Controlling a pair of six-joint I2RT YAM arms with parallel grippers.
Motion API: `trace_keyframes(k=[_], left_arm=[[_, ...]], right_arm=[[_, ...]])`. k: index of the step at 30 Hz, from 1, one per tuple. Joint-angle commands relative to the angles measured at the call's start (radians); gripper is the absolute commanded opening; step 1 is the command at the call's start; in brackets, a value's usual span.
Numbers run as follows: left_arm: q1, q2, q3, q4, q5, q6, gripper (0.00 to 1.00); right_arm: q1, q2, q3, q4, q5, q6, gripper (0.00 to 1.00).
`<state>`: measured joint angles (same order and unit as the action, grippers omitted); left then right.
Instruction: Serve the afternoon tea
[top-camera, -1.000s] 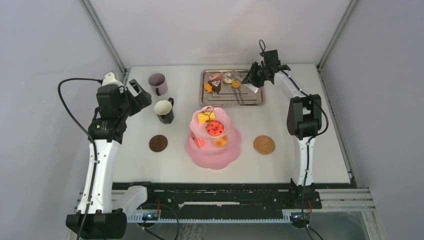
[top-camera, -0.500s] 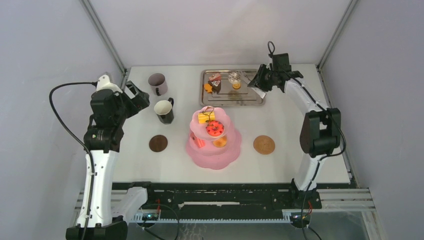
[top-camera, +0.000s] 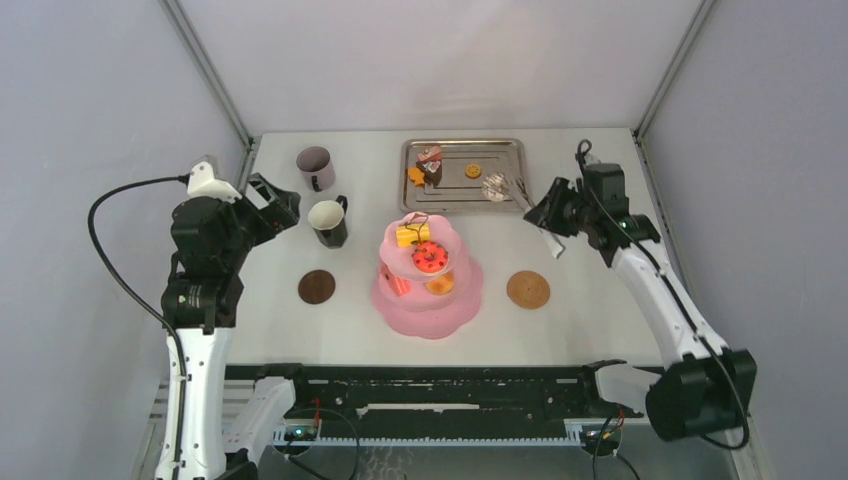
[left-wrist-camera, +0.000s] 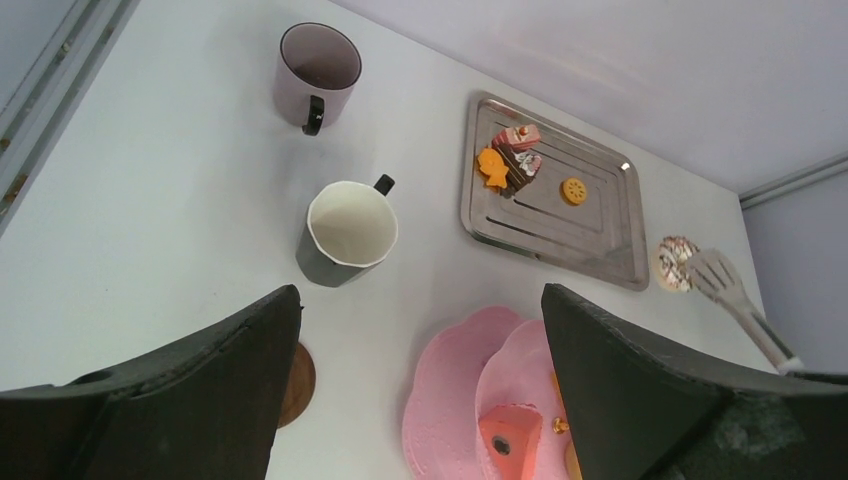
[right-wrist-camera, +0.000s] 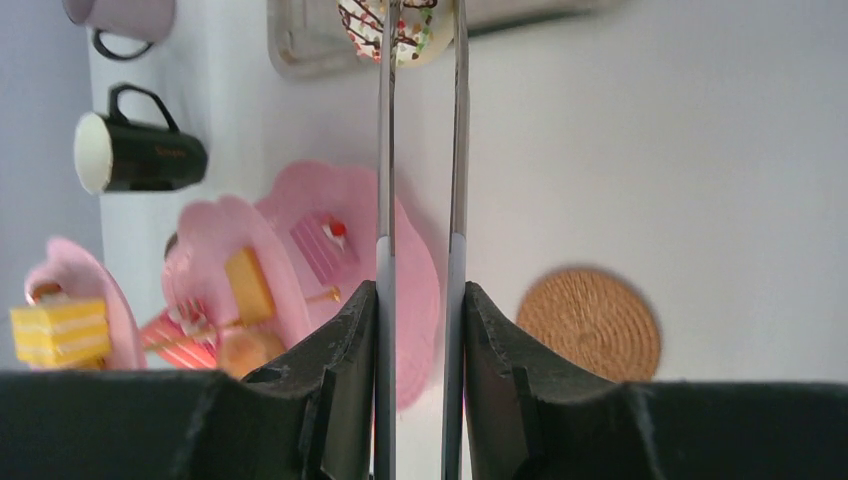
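The pink three-tier stand (top-camera: 401, 308) stands mid-table with a yellow cake (top-camera: 411, 235) on top, a red one (top-camera: 431, 256) below and more lower down. My right gripper (top-camera: 551, 214) is shut on steel tongs (right-wrist-camera: 386, 150), whose tips pinch a white, chocolate-drizzled doughnut (right-wrist-camera: 362, 24) in the air by the tray's right end (top-camera: 494, 187). The black mug (top-camera: 329, 222) and the mauve mug (top-camera: 315, 167) stand at the back left. My left gripper (left-wrist-camera: 420, 295) hangs open and empty above the table's left side, near the black mug (left-wrist-camera: 346, 233).
A steel tray (top-camera: 514, 203) at the back holds a brown-and-pink cake (top-camera: 431, 162), an orange piece (top-camera: 416, 176) and a round biscuit (top-camera: 472, 170). A dark coaster (top-camera: 316, 286) lies left of the stand, and a lighter woven one (top-camera: 528, 289) lies right of it.
My right arm has swung right and toward the near side, carrying the tongs and doughnut off the tray. My left arm has drawn back slightly to the left, still open.
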<state>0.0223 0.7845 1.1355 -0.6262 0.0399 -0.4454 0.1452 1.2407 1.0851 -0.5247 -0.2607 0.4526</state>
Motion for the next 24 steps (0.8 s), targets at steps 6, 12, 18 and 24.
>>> trace_keyframes(k=[6, 12, 18, 24], left_arm=[[0.008, -0.062, -0.037, 0.023, 0.058, -0.003, 0.94], [0.008, -0.087, -0.059, 0.023, 0.076, -0.017, 0.94], [0.008, -0.113, -0.070, 0.017, 0.072, -0.022, 0.94], [0.007, -0.118, -0.058, 0.000, 0.053, -0.014, 0.94]], right_arm=[[0.091, -0.393, -0.240, -0.173, 0.069, 0.014, 0.00], [0.262, -0.471, -0.302, -0.249, 0.129, 0.088, 0.00], [0.375, -0.427, -0.330, -0.208, 0.163, 0.127, 0.00], [0.478, -0.355, -0.336, -0.152, 0.168, 0.129, 0.00]])
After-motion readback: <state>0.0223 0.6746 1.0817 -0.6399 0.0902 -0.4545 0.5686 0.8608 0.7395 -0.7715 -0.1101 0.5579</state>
